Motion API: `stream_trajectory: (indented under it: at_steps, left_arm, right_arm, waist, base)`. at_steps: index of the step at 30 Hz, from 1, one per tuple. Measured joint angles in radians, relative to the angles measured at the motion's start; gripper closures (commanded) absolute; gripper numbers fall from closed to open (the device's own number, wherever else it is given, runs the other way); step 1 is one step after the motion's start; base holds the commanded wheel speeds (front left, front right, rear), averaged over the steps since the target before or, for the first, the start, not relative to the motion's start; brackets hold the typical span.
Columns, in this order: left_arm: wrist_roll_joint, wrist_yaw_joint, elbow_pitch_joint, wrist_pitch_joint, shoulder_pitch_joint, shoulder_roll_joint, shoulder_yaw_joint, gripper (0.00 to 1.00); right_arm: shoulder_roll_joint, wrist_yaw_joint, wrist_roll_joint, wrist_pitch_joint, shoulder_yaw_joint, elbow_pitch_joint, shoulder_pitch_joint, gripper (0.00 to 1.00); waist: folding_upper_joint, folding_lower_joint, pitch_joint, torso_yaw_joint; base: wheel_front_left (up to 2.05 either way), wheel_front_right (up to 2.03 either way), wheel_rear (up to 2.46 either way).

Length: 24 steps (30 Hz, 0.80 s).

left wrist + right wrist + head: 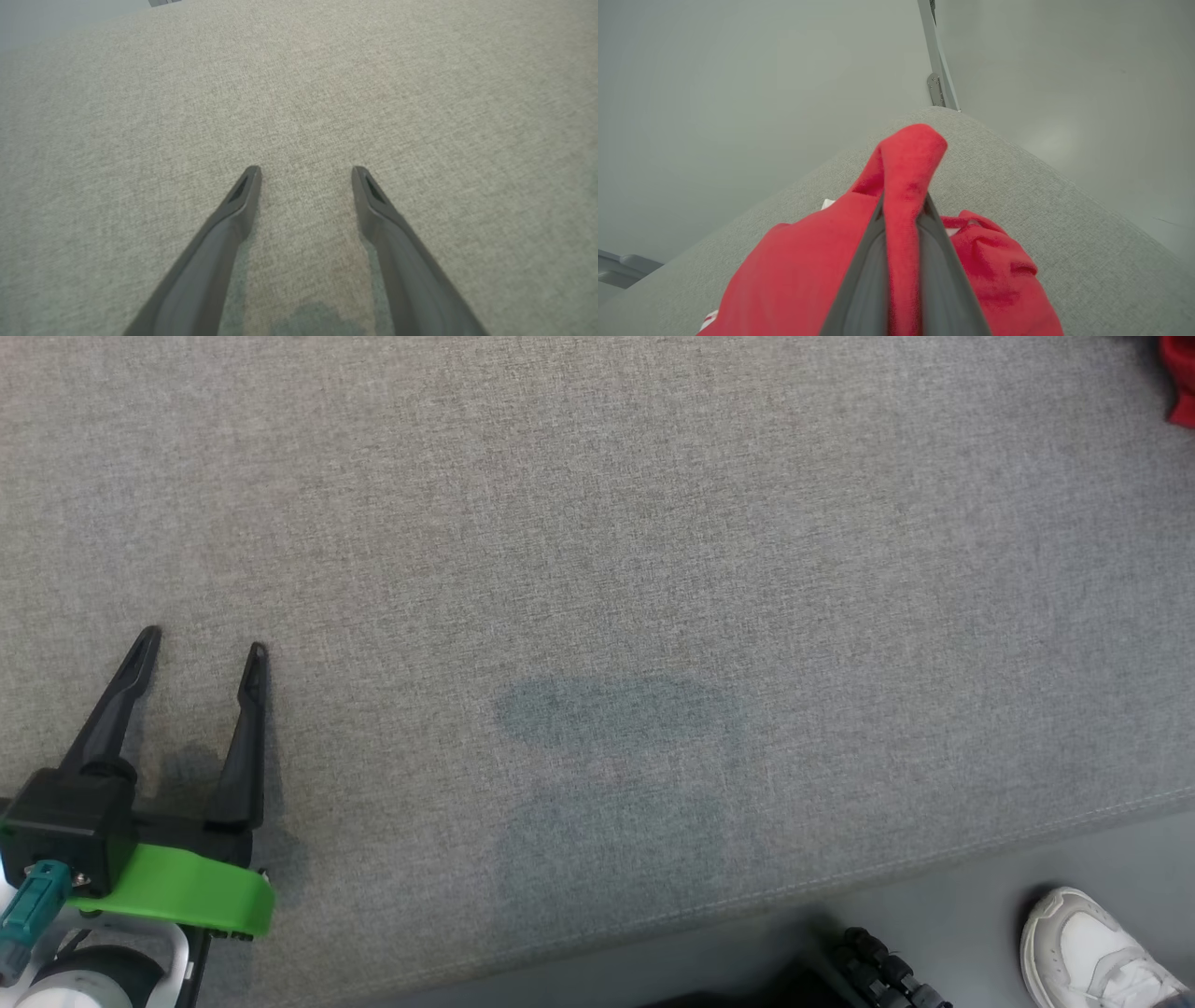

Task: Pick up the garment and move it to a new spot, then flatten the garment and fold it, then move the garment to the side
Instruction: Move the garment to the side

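Note:
The garment (794, 275) is red fabric, bunched near a corner of the grey padded surface (1064, 224). My right gripper (903, 205) is shut on a fold of it, and the pinched fold sticks up past the fingertips. A sliver of the red garment (1178, 378) shows at the top right edge of the head view. My left gripper (201, 646) rests open on bare grey fabric at the lower left of the head view. In the left wrist view its two dark fingers (219, 238) stand wide apart with nothing between them.
The grey surface's front edge (840, 887) runs along the bottom right of the head view, with grey floor beyond. A person's white shoe (1088, 947) and a dark ribbed object (887, 971) sit on that floor. A metal post (936, 70) stands past the surface's corner.

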Motion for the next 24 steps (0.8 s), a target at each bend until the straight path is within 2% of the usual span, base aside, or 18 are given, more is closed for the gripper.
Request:
stream_trajectory:
  at_steps: [5,6,7,8,9,16,24]
  left_arm:
    - [0.01,0.0,-0.006,0.004,-0.001,0.0,-0.001,0.0]
    - [0.014,0.0,-0.008,0.005,-0.001,0.0,-0.001,0.0]
    - [0.016,0.0,-0.01,0.008,-0.001,0.0,-0.001,0.0]
    - [0.016,0.0,-0.012,0.01,-0.001,0.0,0.0,0.0]
    - [0.016,0.0,-0.013,0.012,-0.001,0.0,0.0,0.0]
    - [0.028,0.0,-0.016,0.013,-0.003,0.001,-0.001,0.0]
    - [0.029,0.0,-0.017,0.01,-0.024,-0.009,-0.028,0.0]
  right_arm:
    - [-0.014,-0.024,-0.005,0.0,-0.011,0.051,0.001,1.0]
    - [-0.014,-0.025,-0.005,0.0,-0.013,0.061,0.001,0.68]
    - [-0.014,-0.025,-0.006,0.0,-0.012,0.07,0.002,0.55]
    - [-0.013,-0.026,-0.008,-0.001,-0.012,0.078,0.003,0.05]
    - [-0.012,-0.026,-0.013,-0.002,-0.012,0.085,0.003,0.0]
    - [0.01,-0.026,-0.025,-0.046,-0.007,0.128,0.008,0.0]
    - [-0.03,-0.042,-0.057,-0.084,-0.014,0.181,0.025,0.0]
  waist:
    - [0.0,0.0,0.003,0.003]
    - [0.0,0.0,0.003,0.003]
    - [0.0,0.0,0.004,0.003]
    - [0.0,0.0,0.005,0.003]
    - [0.0,0.0,0.006,0.003]
    - [0.0,-0.0001,0.0,-0.004]
    - [0.0,-0.0001,-0.034,-0.007]
  base:
    - [0.0,0.0,0.0]
    - [0.0,0.0,0.0]
    - [0.0,0.0,0.0]
    - [0.0,0.0,0.0]
    - [0.0,0.0,0.0]
    - [0.0,0.0,0.0]
    - [0.0,0.0,0.0]
